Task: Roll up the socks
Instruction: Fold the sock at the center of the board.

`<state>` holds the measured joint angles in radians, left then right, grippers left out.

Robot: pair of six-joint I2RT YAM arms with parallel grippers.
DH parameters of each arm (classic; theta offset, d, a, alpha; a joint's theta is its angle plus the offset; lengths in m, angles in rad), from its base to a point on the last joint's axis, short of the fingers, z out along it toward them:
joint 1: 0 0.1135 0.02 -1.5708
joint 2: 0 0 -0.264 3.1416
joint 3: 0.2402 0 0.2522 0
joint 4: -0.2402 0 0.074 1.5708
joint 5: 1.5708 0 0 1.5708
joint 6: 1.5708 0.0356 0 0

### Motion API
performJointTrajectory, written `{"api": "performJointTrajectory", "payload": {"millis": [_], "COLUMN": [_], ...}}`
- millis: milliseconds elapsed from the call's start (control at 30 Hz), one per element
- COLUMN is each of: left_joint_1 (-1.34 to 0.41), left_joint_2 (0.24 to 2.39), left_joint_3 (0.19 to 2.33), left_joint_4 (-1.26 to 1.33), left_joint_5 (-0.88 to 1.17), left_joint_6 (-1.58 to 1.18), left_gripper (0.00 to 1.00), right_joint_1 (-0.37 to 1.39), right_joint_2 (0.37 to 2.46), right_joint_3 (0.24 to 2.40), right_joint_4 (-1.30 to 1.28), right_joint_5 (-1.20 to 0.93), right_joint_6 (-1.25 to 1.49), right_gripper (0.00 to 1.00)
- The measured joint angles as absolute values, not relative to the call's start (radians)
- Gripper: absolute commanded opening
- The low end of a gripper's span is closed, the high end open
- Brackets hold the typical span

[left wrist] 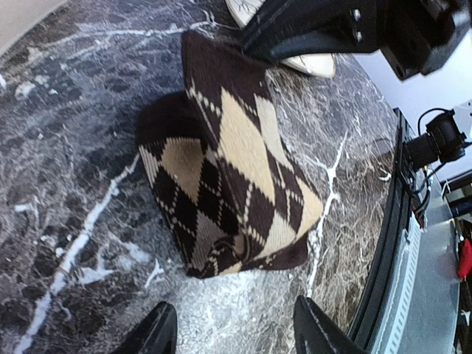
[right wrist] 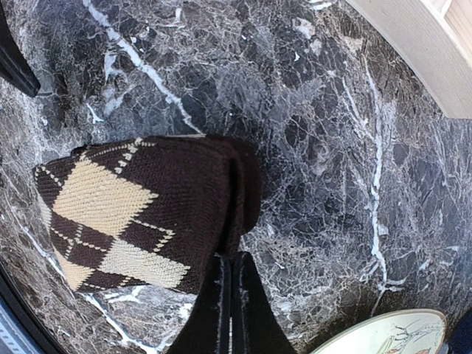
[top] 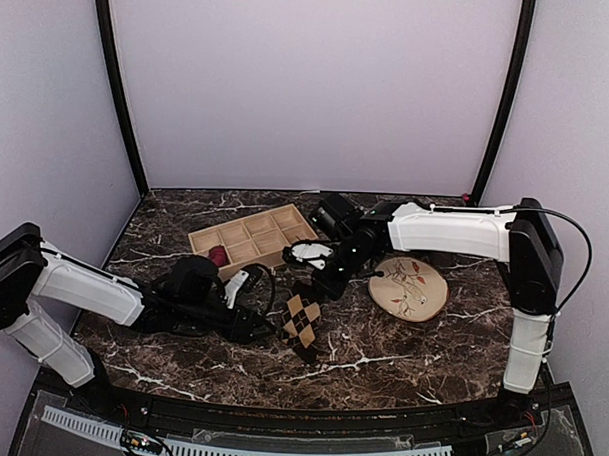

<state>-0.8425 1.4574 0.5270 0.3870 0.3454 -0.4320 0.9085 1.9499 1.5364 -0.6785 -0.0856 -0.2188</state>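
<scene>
The dark brown sock with tan argyle diamonds lies folded on the marble, just in front of both grippers. In the left wrist view this argyle sock is humped up, and my left gripper stands open just short of its near end, with nothing between the fingers. My right gripper is shut, its tips pinching the dark cuff fold of the argyle sock. From above, the right gripper is at the sock's far end and the left gripper at its left side. The maroon sock sits in a tray compartment.
A wooden compartment tray stands at the back left of centre. A round decorated plate lies to the right of the sock, under the right arm. The table's front rail runs to the right of the sock in the left wrist view.
</scene>
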Motion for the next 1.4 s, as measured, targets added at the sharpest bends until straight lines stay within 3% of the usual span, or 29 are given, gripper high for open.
{"api": "performJointTrajectory", "payload": {"millis": [500, 633, 1167, 1400], "left_joint_1": [-0.844, -0.857, -0.872, -0.876], "left_joint_2": [1.58, 1.623, 1.746, 1.773], "left_joint_3": [0.44, 0.459, 0.531, 0.541], "left_joint_4": [0.683, 0.695, 0.736, 0.777], "left_joint_5": [0.447, 0.445, 0.406, 0.412], "left_joint_6": [-0.381, -0.344, -0.231, -0.21], "left_gripper": [0.57, 0.64, 0.64, 0.56], "right_joint_1": [0.908, 0.908, 0.908, 0.908], "right_joint_2": [1.953, 1.954, 1.954, 1.955], "right_joint_3": [1.531, 1.531, 1.531, 1.531], "right_joint_4": [-0.678, -0.678, -0.679, -0.68], "right_joint_5": [-0.091, -0.092, -0.1, -0.101], "right_joint_6": [-0.211, -0.21, -0.209, -0.209], "right_gripper": [0.0, 0.0, 0.0, 0.0]}}
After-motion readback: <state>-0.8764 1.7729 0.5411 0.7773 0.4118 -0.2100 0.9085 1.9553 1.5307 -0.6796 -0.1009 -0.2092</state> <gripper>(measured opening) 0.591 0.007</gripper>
